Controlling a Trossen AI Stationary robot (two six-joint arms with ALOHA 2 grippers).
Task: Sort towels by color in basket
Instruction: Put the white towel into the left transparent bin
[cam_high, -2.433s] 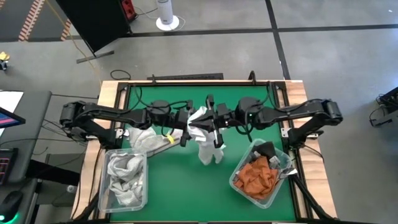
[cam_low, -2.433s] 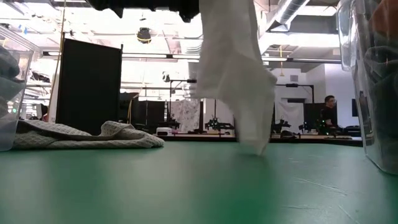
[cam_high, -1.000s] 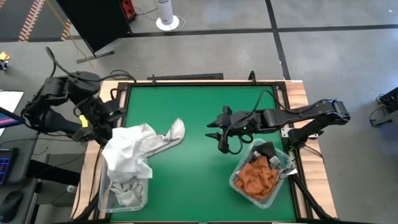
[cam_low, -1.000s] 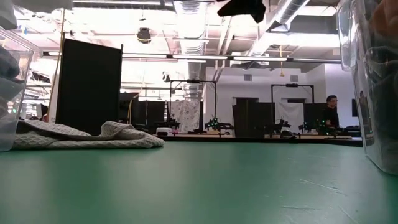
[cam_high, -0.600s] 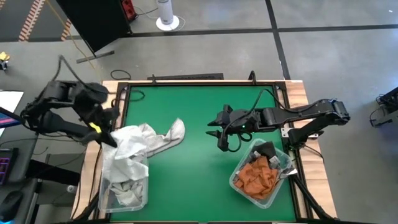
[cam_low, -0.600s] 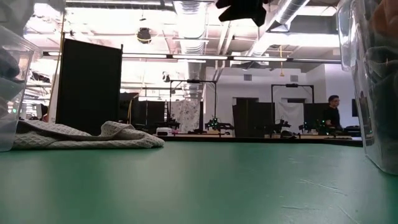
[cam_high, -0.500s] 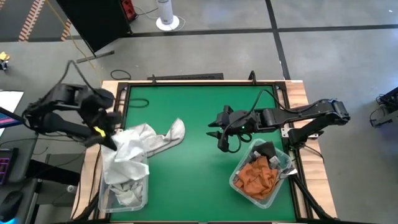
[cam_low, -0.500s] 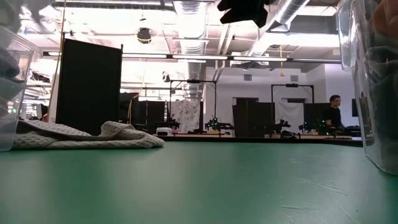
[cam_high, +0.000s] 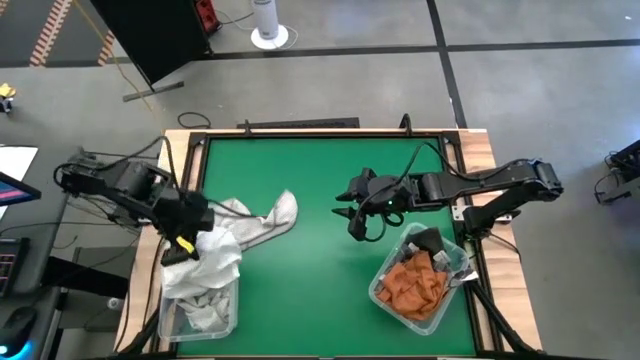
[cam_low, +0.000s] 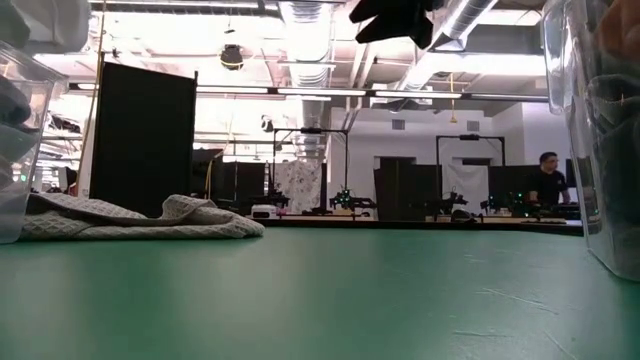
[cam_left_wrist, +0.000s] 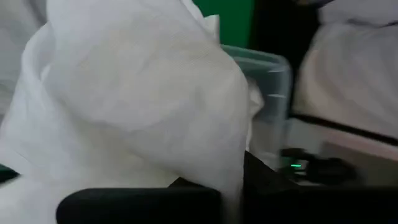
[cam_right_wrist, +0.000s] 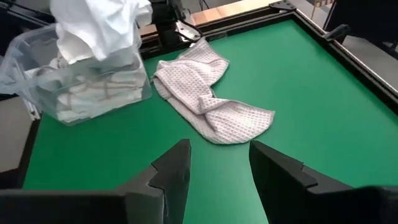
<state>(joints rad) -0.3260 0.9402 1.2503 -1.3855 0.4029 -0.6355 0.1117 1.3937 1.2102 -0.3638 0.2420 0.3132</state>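
At the table's near left corner, the left gripper (cam_high: 184, 247), pinched shut on a white towel (cam_high: 212, 257), holds the cloth over the clear plastic bin (cam_high: 172, 315) of pale towels, the fabric draped on its rim and not yet let go. At the near right, a second clear bin (cam_high: 460, 268) already holds the rust-orange towels (cam_high: 412, 282) and a dark grey one (cam_high: 428, 241). Farther back, the right gripper (cam_high: 357, 226) hangs above the bare middle of the green mat (cam_high: 320, 175), its fingers (cam_right_wrist: 171, 168) spread and holding nothing. One white-and-grey checked towel (cam_right_wrist: 208, 93) lies loose on the mat just beside the left bin. By this showing the sorting is nearly done: the white towel needs releasing and the checked one collecting
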